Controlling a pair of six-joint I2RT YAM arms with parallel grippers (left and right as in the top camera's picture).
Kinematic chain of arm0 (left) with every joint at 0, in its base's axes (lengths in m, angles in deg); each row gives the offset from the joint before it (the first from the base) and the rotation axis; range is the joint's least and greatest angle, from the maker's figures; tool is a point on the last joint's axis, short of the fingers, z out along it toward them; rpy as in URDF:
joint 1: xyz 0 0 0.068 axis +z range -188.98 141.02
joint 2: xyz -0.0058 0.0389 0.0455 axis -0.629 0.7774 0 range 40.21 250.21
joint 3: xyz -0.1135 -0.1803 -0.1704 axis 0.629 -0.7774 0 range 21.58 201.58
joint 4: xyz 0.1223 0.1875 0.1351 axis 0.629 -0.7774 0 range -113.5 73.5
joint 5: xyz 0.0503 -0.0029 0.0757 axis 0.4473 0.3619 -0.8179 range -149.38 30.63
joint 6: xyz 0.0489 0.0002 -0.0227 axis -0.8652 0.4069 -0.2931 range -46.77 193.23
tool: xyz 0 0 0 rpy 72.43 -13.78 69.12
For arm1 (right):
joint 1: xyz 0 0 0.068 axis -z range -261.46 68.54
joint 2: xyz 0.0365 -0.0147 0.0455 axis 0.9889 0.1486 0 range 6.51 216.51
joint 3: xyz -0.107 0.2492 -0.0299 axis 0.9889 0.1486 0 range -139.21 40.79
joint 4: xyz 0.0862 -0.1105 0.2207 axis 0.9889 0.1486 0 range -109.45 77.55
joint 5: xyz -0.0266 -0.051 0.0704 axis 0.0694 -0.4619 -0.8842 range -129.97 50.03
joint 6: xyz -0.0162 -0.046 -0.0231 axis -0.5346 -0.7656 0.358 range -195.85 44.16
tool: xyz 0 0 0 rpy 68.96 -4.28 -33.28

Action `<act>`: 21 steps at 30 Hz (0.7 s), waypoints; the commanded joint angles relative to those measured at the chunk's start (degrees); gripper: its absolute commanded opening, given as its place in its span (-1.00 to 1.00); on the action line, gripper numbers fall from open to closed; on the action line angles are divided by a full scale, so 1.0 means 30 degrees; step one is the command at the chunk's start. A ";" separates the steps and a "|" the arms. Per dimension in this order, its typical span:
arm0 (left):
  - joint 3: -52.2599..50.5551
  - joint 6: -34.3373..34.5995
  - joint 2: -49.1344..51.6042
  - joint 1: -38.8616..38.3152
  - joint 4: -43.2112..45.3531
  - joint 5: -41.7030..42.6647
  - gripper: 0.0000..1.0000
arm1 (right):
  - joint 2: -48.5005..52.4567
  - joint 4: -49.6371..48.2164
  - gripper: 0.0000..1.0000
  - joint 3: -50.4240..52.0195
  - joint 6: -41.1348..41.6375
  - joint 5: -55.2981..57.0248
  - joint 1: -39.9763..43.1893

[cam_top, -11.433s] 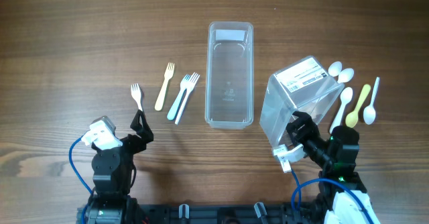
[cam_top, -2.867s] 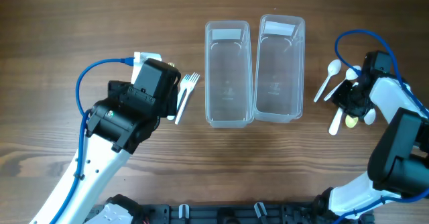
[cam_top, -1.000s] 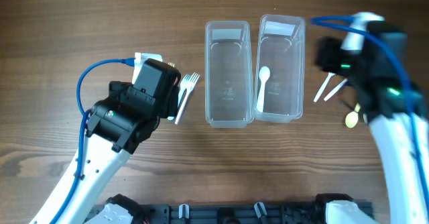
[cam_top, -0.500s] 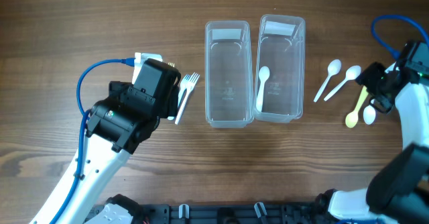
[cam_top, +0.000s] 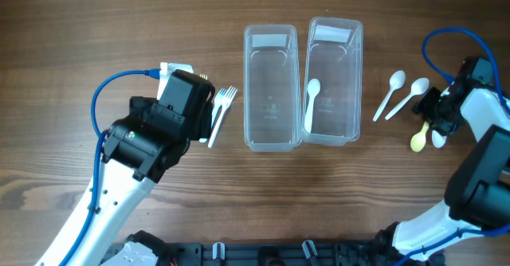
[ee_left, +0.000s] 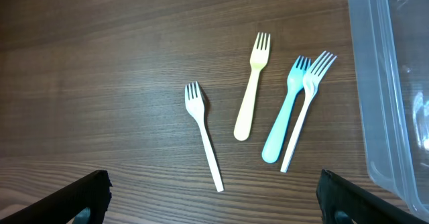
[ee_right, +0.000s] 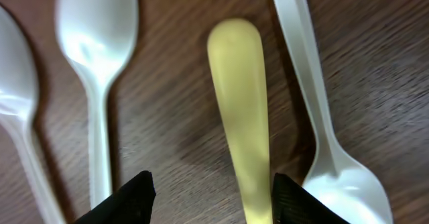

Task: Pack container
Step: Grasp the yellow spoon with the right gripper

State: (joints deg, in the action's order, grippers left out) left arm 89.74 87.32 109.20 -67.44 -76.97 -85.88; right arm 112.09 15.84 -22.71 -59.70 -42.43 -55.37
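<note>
The left arm reaches diagonally up from the lower left, its wrist held above the forks [ee_left: 253, 96] and facing down at a slant; the left gripper [ee_left: 213, 196] is spread wide, well above the worktop [cam_top: 96, 27] and holding nothing. Four forks lie beneath it, just left of the two containers [cam_top: 272, 138], which stand side by side, touching, mid-worktop. The right container [cam_top: 335, 27] holds one white spoon [cam_top: 311, 105]. The right arm bends up along the right edge, wrist turned in over the loose spoons [cam_top: 390, 95]. The right gripper [ee_right: 211, 184] is low, jaws apart, one on each side of the yellow spoon [ee_right: 244, 117], not closed on its handle.
</note>
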 commanded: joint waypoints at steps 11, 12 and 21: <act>0.0124 0.0255 -0.0102 0.0087 -0.0022 0.1341 1.00 | 0.0634 0.0940 -0.71 0.0087 0.0277 0.0306 0.0080; 0.0124 0.0255 -0.0102 0.0087 -0.0022 0.1333 0.99 | 0.0634 0.1056 -0.62 0.0087 0.0313 0.0313 0.0080; 0.0124 0.0248 -0.0102 0.0087 -0.0022 0.1333 1.00 | 0.0634 0.1122 -0.53 0.0095 0.0262 0.0313 0.0080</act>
State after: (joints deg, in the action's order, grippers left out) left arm 89.74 87.34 109.20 -67.44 -76.97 -82.79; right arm 112.48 19.09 -22.71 -59.42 -42.27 -55.37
